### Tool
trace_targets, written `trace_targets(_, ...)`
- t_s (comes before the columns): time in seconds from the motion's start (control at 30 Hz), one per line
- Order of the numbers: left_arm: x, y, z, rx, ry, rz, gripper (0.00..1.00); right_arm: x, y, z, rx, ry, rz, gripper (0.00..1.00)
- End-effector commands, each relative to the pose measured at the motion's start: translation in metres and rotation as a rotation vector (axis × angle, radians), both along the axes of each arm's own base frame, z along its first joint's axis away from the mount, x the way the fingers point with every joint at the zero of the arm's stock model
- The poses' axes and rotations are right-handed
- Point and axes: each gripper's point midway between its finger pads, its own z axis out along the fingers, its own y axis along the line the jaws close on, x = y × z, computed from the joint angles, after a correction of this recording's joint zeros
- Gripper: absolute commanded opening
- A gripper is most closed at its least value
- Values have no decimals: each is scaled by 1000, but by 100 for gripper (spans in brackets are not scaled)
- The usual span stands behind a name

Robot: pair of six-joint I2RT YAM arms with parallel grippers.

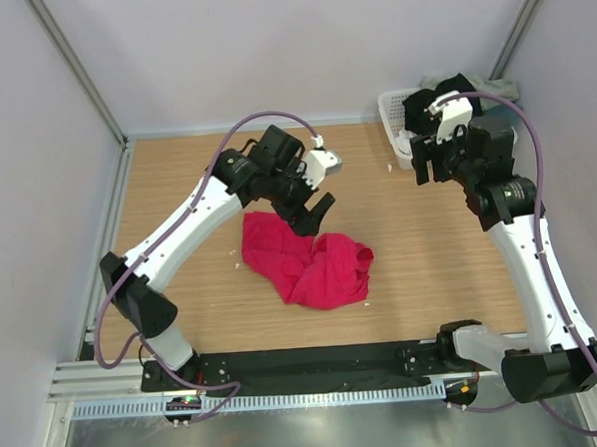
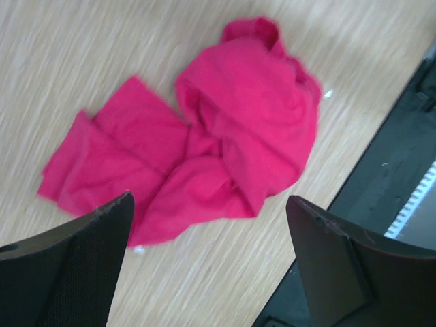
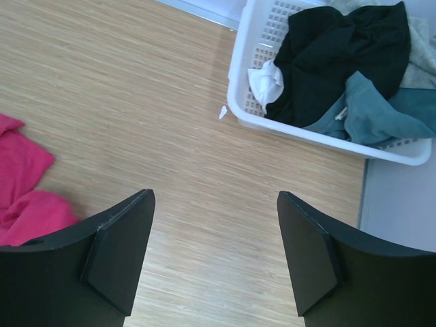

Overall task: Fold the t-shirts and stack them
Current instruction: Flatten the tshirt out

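The crimson-pink t-shirt (image 1: 305,258) is lying on the bench (image 1: 430,257) as a crumpled heap, one flap spreading flatter than the rest. No fold is showing in it yet. The left hand (image 1: 313,213) is hovering well above this shirt's far edge, fingers spread wide with nothing between them. That is probably so it can choose a hem and spread the cloth before folding. The right hand (image 1: 431,163) is hanging well to the right of the pink shirt, equally wide open and gripping nothing. It seems to be keeping clear while the left works. Beyond it, well apart from the pink shirt, the white basket (image 1: 393,113) is holding the black shirt (image 3: 340,48), the slate-blue shirt (image 3: 371,109) and the pale grey-green shirt (image 3: 419,61), apparently awaiting their turn.
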Motion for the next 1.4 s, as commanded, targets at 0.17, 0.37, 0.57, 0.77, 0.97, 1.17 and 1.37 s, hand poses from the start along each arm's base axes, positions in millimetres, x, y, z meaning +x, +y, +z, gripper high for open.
trace_targets(0.17, 26, 91, -22, 70, -92, 290, 94, 13, 55, -80, 187, 331, 199, 77)
trace_targets(0.37, 53, 135, -67, 159, -69, 377, 93, 29, 70, -147, 214, 541, 196, 76)
trace_targets(0.57, 110, 151, -111, 182, 25, 459, 85, 52, 74, -183, 158, 626, 204, 75)
trace_targets(0.77, 137, 147, -138, 200, 86, 458, 83, 32, 84, -219, 96, 783, 279, 72)
trace_targets(0.97, 149, 134, -160, 192, 181, 464, 81, -3, 96, -246, 56, 925, 377, 71)
trace_targets(1.17, 154, 127, -173, 178, 229, 486, 79, -29, 100, -258, 62, 1047, 449, 68)
trace_targets(1.37, 149, 129, -188, 204, 271, 493, 77, -45, 103, -269, 81, 1140, 488, 65)
